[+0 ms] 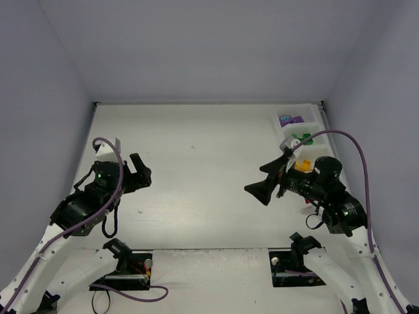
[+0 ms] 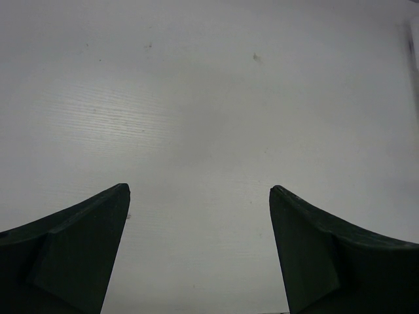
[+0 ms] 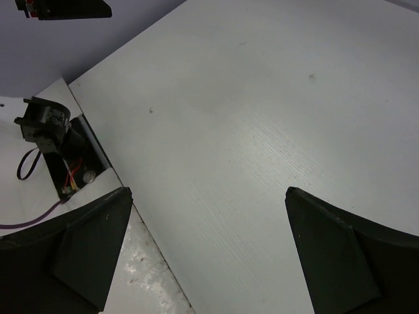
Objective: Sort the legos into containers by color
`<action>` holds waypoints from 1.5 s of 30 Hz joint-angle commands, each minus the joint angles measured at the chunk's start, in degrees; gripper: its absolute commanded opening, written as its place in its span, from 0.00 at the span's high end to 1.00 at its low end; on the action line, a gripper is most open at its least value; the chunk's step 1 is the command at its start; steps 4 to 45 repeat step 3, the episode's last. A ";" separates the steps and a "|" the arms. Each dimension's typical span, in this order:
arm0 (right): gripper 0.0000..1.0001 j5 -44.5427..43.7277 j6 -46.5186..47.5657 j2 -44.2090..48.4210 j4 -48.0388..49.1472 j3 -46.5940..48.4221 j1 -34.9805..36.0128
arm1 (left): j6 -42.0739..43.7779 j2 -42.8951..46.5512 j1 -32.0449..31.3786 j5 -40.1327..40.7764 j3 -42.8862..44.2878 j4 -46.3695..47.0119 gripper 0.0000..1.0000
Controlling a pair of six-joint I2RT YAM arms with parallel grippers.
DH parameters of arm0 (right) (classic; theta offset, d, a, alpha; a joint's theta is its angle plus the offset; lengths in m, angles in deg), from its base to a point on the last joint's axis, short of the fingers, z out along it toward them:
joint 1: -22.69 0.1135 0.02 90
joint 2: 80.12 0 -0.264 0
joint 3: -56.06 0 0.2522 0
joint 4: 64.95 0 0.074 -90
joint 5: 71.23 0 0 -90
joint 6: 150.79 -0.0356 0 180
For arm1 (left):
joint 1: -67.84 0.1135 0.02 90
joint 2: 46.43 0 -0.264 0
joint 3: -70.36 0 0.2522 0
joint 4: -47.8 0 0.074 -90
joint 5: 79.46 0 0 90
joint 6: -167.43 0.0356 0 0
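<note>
**Left fingers** [image 1: 140,171]: positioned well to the left of the containers [image 1: 314,122], above bare desk [image 1: 209,144]. They are spread apart and released, with nothing between them. The left wrist view shows only desk surface in the gap.

**Right fingers** [image 1: 260,190]: positioned just left of the containers' nearer end and pointing away from them. They are spread wide and released, holding nothing. The right wrist view shows bare desk between the tips.

**Containers**: a row of translucent white bins along the desk's right edge, running from the far corner toward the arms.
- The farthest bin holds purple legos [image 1: 290,120].
- The next bin nearer holds green legos [image 1: 301,139].
- The bin after that holds orange-yellow legos [image 1: 302,166], partly hidden.
- The nearer end of the row is covered by the right arm [image 1: 330,190], so its contents cannot be told.
</note>
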 commanded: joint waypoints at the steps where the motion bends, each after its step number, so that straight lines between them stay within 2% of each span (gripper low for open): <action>1: 0.00 1.31 0.65 -0.89 3.57 1.12 0.54 | -0.91 -0.82 -0.10 0.42 0.98 2.70 0.19; 45: 0.00 1.40 0.56 -0.98 3.66 1.12 0.45 | -0.91 -0.82 -0.10 0.42 0.98 2.61 0.19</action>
